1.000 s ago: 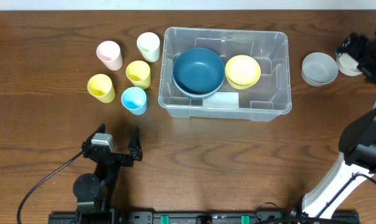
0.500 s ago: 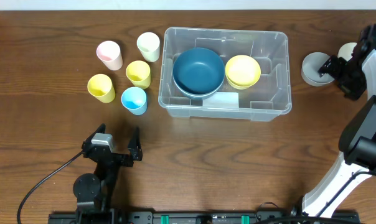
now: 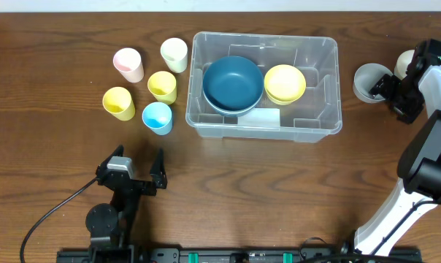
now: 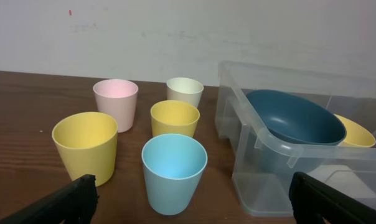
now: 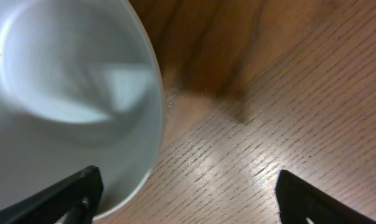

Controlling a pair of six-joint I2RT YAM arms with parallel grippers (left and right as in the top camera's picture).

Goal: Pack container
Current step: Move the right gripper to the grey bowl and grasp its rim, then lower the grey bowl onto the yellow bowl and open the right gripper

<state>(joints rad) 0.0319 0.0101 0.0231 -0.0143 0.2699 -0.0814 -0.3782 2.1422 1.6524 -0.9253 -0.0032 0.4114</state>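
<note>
ahead of the left gripper [image 3: 138, 163], off toward its right finger, the container [image 3: 330, 120] sits on the table [image 3: 279, 190], well apart from the fingertips. it holds a dark blue bowl [image 3: 233, 84] and a yellow bowl [image 3: 285, 82], side by side. five cups stand straight ahead of the left fingers [image 4: 63, 199], between them and the container's left wall: blue cup [image 4: 173, 171] nearest, two yellow cups [image 4: 85, 146] [image 4: 174, 118] behind it, pink cup [image 4: 116, 102] and cream cup [image 4: 185, 92] farthest. left fingers spread wide, nothing between them.

right gripper [image 5: 188, 176] is low over the table beside a grey bowl [image 3: 368, 80]. its fingers [image 5: 63, 196] are spread wide and hold nothing. the bowl's rim crosses in by the left finger; bare wood fills the remaining gap. cannot tell whether that finger touches the bowl. the container lies beyond the grey bowl, well apart from these fingers, and does not show in the right wrist view.
</note>
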